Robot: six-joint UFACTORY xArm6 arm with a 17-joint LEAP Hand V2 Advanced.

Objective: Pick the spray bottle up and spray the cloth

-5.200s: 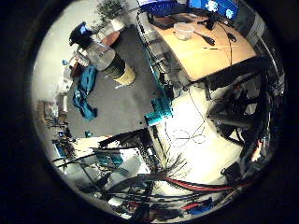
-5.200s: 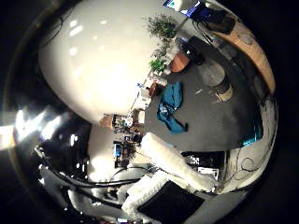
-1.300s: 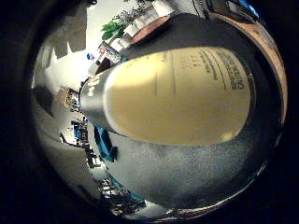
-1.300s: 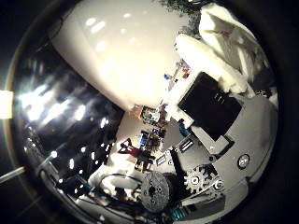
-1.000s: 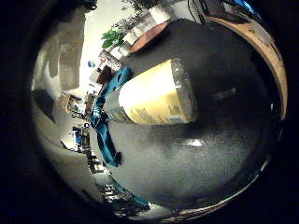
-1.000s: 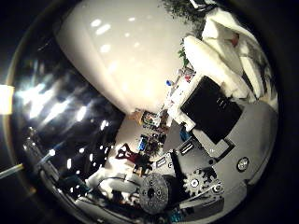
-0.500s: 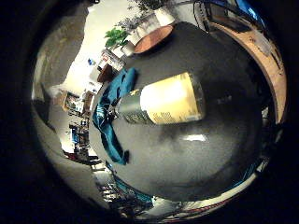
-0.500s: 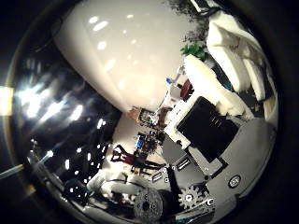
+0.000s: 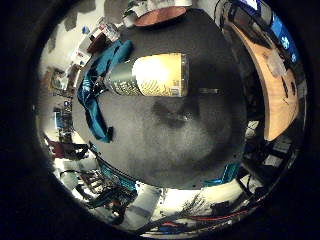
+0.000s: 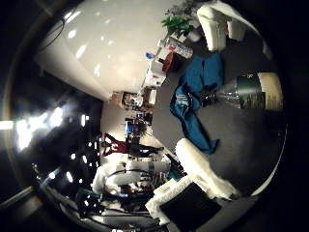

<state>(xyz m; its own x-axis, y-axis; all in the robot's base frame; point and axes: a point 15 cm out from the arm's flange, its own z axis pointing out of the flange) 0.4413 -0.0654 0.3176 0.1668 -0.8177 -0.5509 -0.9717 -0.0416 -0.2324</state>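
One bottle (image 9: 150,75) and one cloth (image 9: 95,95) (teal, crumpled) lie on one dark surface (image 9: 175,145); two potted plants stand beyond it.

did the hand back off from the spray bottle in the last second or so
Yes. The spray bottle looked larger in the little-finger-side view before; now it looks smaller on the dark table beside the teal cloth, so the palm has pulled away.

spray bottle (image 9: 150,75) lying across centre of frame, cream label with small dark print near its base end, print illegible, no other readable text
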